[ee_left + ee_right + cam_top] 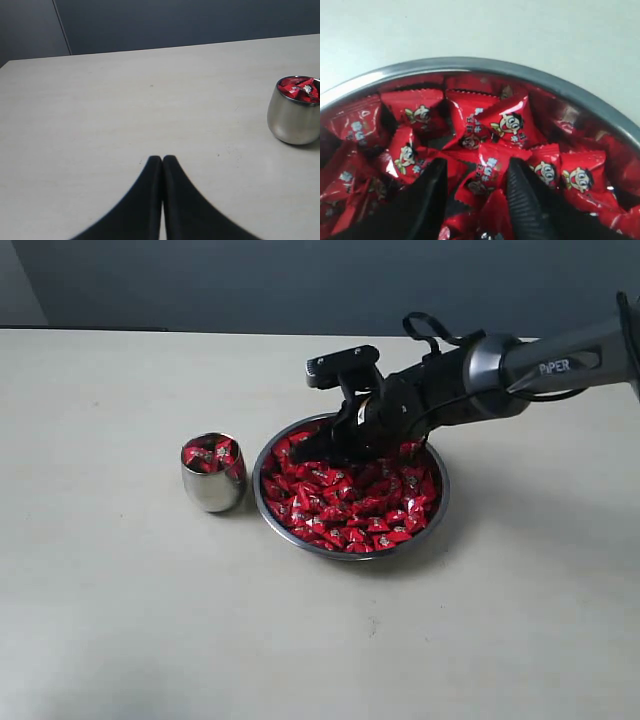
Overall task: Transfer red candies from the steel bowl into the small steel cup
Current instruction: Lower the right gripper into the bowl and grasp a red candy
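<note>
Spreading under a grey wall [250, 280], pale tabletop [120, 620], red candies [350, 505] in shiny crinkled wrappers heaping the steel bowl [470, 63], right gripper [476, 165] partly open among them, left gripper [162, 160] pinching shut, empty.

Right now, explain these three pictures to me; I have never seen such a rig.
This is a two-armed robot. One picture comes from a camera off the arms: it shows a table with a steel bowl of red candies and a small cup already holding some. The other two come from cameras on the wrists. The right arm reaches into the bowl; the right fingers stand open among the candies, nothing clearly gripped yet. The left fingers are shut and empty above the table, the cup in view.
</note>
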Controlling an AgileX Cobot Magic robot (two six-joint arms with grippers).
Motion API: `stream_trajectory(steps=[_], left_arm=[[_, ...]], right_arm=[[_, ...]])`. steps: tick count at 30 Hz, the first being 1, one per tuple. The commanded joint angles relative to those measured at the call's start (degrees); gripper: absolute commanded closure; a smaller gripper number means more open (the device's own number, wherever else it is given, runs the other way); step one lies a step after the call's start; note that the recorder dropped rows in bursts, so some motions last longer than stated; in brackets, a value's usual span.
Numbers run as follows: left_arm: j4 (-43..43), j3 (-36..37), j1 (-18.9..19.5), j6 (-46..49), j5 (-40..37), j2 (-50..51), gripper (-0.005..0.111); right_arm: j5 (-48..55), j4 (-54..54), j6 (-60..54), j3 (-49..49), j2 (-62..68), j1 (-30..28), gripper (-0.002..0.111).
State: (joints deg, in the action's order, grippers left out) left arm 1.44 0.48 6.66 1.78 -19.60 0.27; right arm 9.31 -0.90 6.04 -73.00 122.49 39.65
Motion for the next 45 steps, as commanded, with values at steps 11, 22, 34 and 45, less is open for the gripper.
stream_trajectory(steps=[11, 22, 34, 45], left_arm=[[0.1, -0.5, -0.5, -0.1, 0.3, -0.3, 0.106], [0.1, -0.5, -0.5, -0.1, 0.3, -0.3, 0.106], [0.1, -0.5, -0.5, -0.1, 0.3, -0.3, 0.106], [0.1, -0.5, -0.5, -0.1, 0.3, -0.3, 0.106]], right_arm=[[0.4, 0.1, 0.1, -1.6, 1.0, -0.3, 0.108], [4.7, 0.1, 0.1, -1.6, -5.4, -0.3, 0.108], [8.0, 0.1, 0.1, -1.1, -8.1, -0.2, 0.108], [5.9, 2.9, -0.1, 5.4, -8.0, -0.2, 0.108]])
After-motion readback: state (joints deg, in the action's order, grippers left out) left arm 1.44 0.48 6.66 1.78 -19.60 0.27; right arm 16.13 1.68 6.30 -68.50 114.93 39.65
